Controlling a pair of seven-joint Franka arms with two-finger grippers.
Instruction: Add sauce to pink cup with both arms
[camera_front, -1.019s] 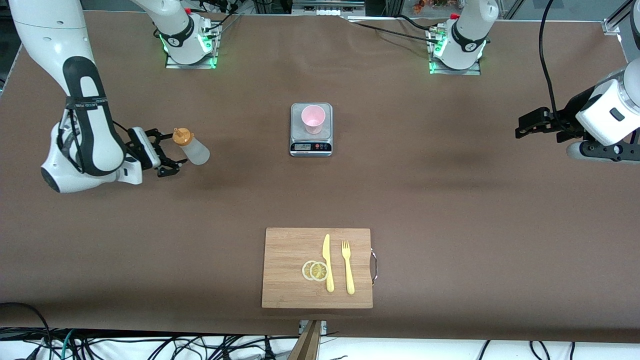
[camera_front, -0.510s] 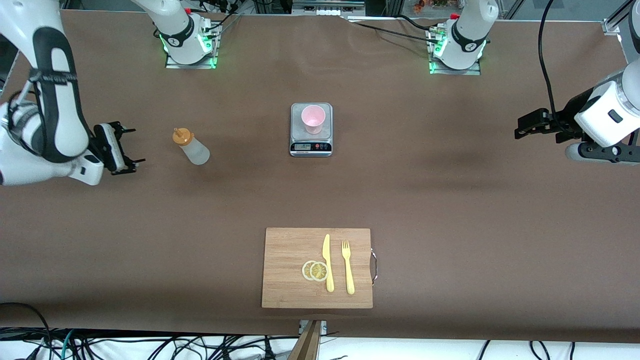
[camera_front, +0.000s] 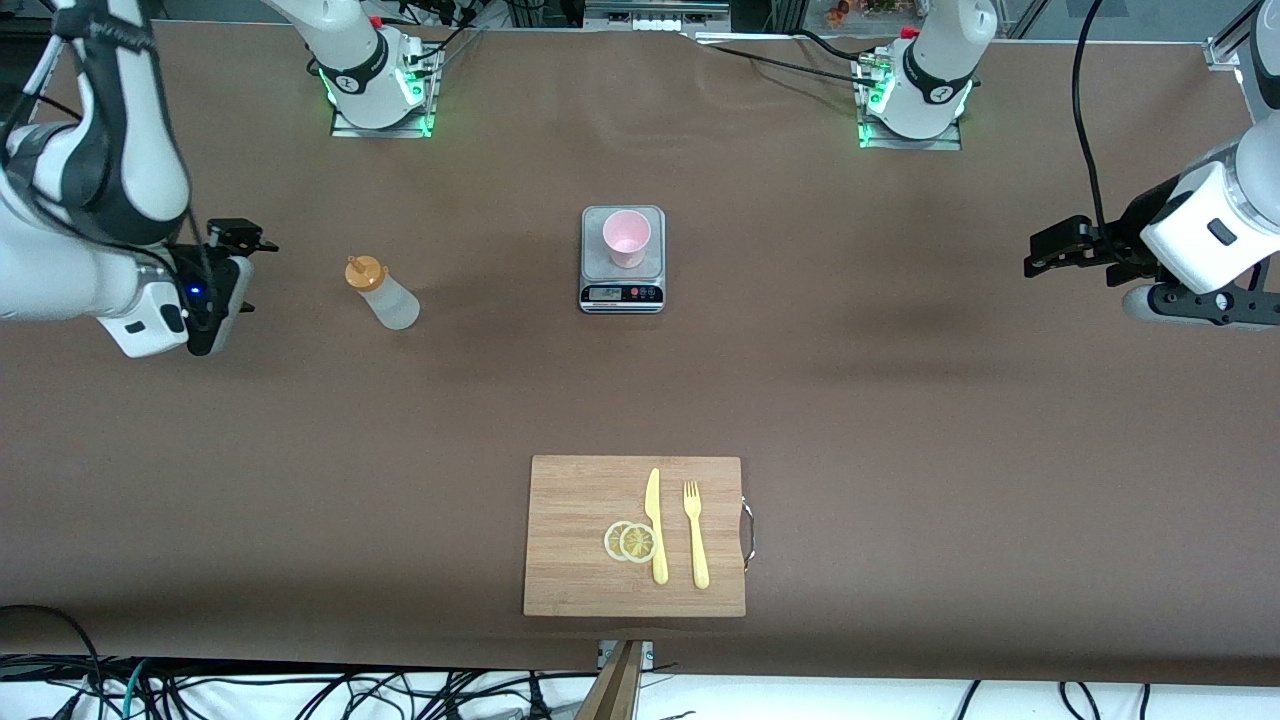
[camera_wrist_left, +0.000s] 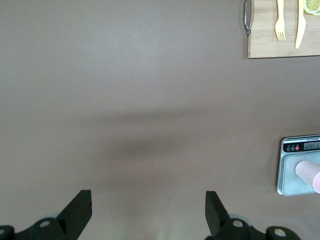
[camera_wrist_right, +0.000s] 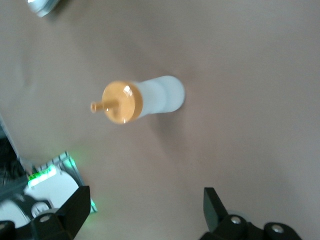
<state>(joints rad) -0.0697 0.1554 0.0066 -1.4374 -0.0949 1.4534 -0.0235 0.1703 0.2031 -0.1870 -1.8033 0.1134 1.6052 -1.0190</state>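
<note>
The right end effector (camera_front: 235, 262) is seen hanging over bare table (camera_front: 900, 420) toward the right arm's end, its fingers (camera_wrist_right: 75, 207) spread wide and nothing held between them. The sauce bottle (camera_front: 382, 292) stands upright on the table, apart from that end effector, between it and the scale (camera_front: 622, 259); in the right wrist view the orange cap (camera_wrist_right: 121, 102) and whitish body of the bottle are shown clear of both fingers. The left end effector (camera_front: 1062, 252) is held over the table toward the left arm's end, well apart from the scale, with its fingers (camera_wrist_left: 77, 212) likewise spread and empty. The pink cup (camera_front: 626, 237) is set upright on the platform of the scale, which lies about midway between the two bases; the display of the scale faces the front camera. Nearer to the front camera than the scale, a wooden cutting board (camera_front: 580, 500) is laid flat, and on it a yellow knife (camera_front: 655, 525), a yellow fork (camera_front: 695, 535) beside it, and two overlapping lemon slices (camera_front: 630, 541) touching the knife are found.
</note>
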